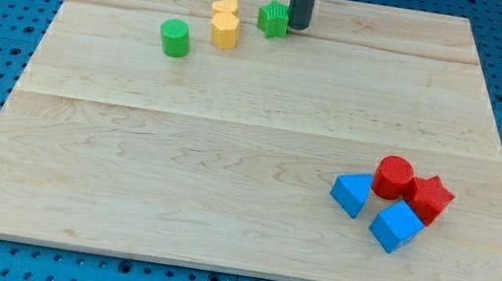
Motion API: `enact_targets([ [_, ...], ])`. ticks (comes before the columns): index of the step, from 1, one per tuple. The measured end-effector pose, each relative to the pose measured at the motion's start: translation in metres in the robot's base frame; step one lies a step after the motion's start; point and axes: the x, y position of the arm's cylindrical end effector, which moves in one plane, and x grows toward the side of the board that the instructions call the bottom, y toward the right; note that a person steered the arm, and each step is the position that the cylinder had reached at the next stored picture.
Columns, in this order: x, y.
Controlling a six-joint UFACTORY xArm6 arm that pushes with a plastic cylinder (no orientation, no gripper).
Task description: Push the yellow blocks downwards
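Note:
Two yellow blocks sit near the view's top, left of centre: a heart-like yellow block (225,5) and, just below it and touching, a yellow hexagonal block (225,30). My tip (298,26) stands at the top, right beside a green block (273,19), about touching its right side. The yellow blocks are to the left of that green block, a short gap away from it.
A green cylinder (176,38) lies left of the yellow blocks. At the lower right is a cluster: a red cylinder (392,177), a red star block (430,198), a blue block (352,193) and a blue cube (395,226). The wooden board (127,172) sits on a blue pegboard.

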Motion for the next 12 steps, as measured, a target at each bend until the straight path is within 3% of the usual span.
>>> enact_targets([
  [1, 0.064, 0.021],
  [2, 0.127, -0.046],
  [3, 0.148, -0.149],
  [4, 0.108, -0.202],
  [5, 0.069, -0.202],
  [6, 0.006, -0.187],
  [7, -0.051, -0.134],
  [8, -0.042, -0.121],
  [9, 0.002, -0.122],
  [10, 0.016, -0.120],
  [11, -0.032, -0.107],
  [12, -0.019, -0.060],
])
